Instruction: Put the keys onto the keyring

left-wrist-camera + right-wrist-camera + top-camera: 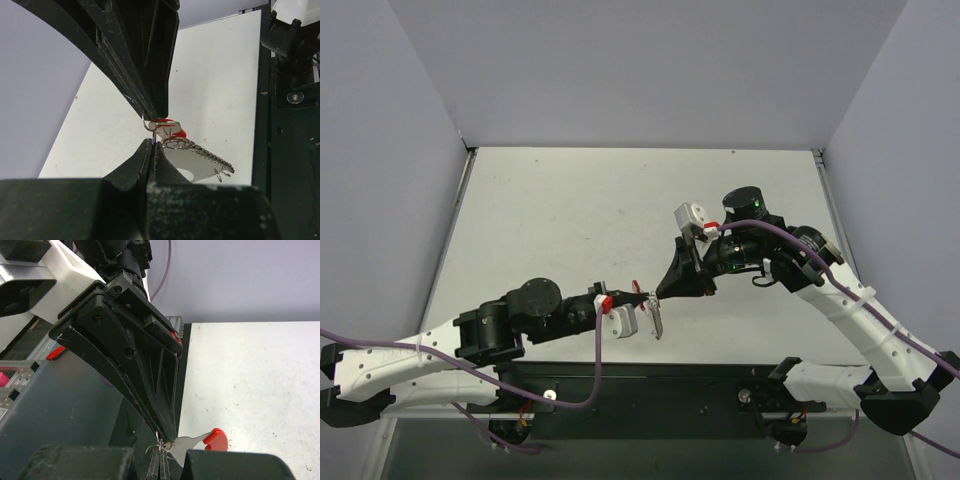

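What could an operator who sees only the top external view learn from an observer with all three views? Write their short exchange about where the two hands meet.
Operator: The hands meet mid-table, but are they shut?
Observer: Yes. The left wrist view shows the left hand closed tight, and the right hand opposite it with its tips together.
Operator: I see the flat silver metal key dangling by them. What sits between the tips?
Observer: A thin silver wire ring pokes out there, beside the small red curved loop.
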Robot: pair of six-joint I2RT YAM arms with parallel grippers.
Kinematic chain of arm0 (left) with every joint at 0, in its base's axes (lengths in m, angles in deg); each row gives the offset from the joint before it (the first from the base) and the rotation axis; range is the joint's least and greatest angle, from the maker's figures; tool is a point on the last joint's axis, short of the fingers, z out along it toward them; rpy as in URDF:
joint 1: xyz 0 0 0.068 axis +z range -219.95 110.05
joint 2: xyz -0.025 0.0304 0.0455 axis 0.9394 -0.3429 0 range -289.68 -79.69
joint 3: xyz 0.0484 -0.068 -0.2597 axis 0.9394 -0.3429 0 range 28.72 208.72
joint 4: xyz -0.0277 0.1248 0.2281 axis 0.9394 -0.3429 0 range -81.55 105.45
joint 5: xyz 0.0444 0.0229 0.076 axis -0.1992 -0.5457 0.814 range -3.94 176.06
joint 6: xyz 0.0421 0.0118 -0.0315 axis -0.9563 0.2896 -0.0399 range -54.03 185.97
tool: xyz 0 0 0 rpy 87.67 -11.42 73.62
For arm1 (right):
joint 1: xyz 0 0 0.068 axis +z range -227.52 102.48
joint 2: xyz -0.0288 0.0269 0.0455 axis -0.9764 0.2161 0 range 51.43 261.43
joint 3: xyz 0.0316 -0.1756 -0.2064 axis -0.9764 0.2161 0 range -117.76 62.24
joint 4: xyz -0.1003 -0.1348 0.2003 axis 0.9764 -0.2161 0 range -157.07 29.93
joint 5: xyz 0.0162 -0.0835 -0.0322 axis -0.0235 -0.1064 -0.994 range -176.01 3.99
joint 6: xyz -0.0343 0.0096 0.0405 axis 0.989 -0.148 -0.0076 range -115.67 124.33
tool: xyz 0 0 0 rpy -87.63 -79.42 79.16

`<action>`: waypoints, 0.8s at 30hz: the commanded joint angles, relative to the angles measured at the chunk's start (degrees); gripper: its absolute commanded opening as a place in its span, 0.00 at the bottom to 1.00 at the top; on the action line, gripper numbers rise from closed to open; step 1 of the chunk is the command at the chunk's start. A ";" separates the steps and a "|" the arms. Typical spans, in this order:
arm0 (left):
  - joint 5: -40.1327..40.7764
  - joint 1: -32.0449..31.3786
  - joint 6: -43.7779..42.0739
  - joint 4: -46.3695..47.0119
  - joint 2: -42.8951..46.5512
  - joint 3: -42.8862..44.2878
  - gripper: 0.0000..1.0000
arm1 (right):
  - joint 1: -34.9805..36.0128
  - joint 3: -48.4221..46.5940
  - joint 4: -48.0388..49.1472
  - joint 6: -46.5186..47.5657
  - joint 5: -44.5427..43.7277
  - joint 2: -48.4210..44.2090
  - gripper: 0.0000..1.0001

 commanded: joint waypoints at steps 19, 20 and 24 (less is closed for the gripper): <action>3.37 -0.28 -0.08 5.30 1.19 0.36 0.00 | 0.50 1.21 3.55 -0.82 1.43 -0.15 0.00; 3.19 -0.28 -0.08 5.39 1.19 0.36 0.00 | 0.50 1.29 3.55 -0.65 1.34 -0.06 0.00; 2.32 -0.28 0.18 5.13 1.02 0.53 0.00 | 0.41 1.12 3.90 -0.56 1.33 0.56 0.00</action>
